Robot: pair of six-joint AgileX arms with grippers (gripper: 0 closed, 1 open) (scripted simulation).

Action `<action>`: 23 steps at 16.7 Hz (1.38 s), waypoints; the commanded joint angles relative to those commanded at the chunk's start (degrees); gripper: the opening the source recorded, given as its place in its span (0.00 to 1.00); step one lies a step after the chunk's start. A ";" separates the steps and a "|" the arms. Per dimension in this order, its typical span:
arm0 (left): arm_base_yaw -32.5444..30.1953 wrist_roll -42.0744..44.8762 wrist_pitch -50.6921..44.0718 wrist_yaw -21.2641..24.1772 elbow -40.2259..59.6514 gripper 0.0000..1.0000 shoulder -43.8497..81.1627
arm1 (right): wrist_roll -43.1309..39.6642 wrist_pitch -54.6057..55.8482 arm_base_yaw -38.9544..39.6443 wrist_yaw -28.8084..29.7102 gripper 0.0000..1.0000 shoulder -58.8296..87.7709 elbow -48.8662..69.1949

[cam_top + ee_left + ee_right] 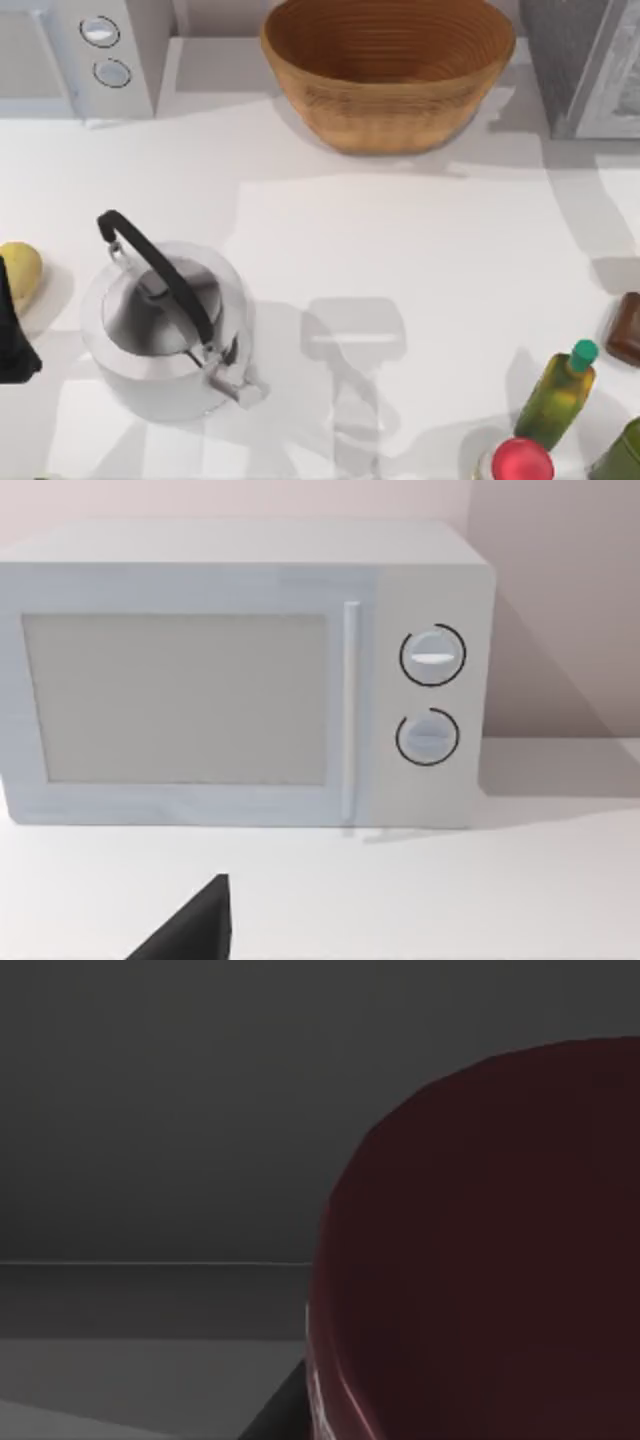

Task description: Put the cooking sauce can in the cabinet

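The cooking sauce can [626, 328] is out of the top view, at my right gripper in the grey cabinet [590, 70] at the back right. In the right wrist view its maroon lid [480, 1250] looms very close against a dark grey background, with a dark sliver of a finger [282, 1408] beside it. My left arm [14, 335] is parked at the table's left edge. A black tip of the left gripper [190, 932] points toward the microwave.
A white microwave [90, 50] stands at the back left and a wicker basket [388, 70] at the back middle. A steel kettle [165, 330] and a yellow fruit [20, 272] sit at the left. A green-capped bottle [558, 392] and a red-topped container [520, 462] stand at the front right.
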 joint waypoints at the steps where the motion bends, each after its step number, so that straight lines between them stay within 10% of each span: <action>1: 0.00 0.00 0.00 0.00 0.00 1.00 0.00 | 0.00 0.00 0.00 0.00 0.00 0.00 0.00; 23: 0.00 0.00 0.00 0.00 0.00 1.00 0.00 | 0.03 4.64 -5.11 -4.48 0.08 29.50 24.89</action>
